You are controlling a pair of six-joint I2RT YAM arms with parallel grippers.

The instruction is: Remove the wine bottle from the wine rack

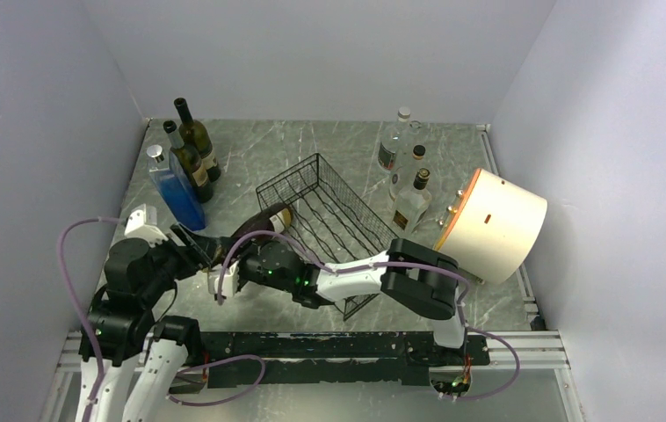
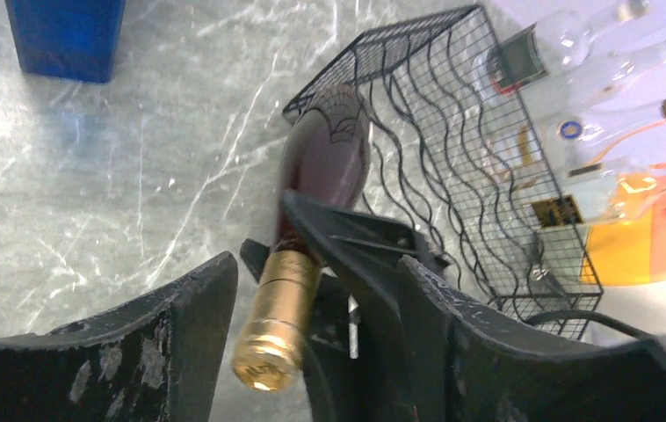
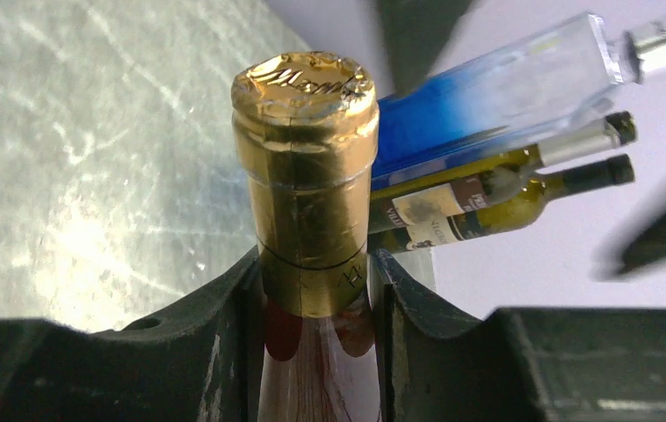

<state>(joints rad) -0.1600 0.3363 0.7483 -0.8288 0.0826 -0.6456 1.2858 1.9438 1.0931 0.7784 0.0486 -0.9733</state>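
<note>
Closest to the arms' bases, the left pincer (image 2: 316, 272) hangs with its two black fingers (image 2: 184, 338) spread wide, gripping nothing. In the left wrist view the gold-capped end of the wine bottle (image 2: 325, 149) shows in the gap between them; I cannot tell whether they touch it.

Just past that, the right arm reaches across from the right side. Its pincer (image 3: 316, 290) is pressed onto the bottle's neck, one finger on each side of the gold foil (image 3: 307, 176), with the cap sticking out beyond the fingertips.

The bottle is dark red glass and lies slanted, its neck pointing toward the left arm. Its thick end sits in the near-left corner of the wine rack (image 1: 329, 211), with thin black wires crossing in front of the glass there. The shoulder and neck stick out beyond the rack's rim. The rack stands on the grey marbled table (image 2: 119, 176), its wavy cradles running along the floor.

Farther back on the left, a blue square bottle (image 1: 176, 189) stands on the table with two dark green wine bottles (image 1: 198, 145) just behind it. On the right, beyond the rack, stand four clear bottles (image 1: 410, 202), and beside them a white drum (image 1: 496, 224) lies on its side, its orange-rimmed end facing them.
</note>
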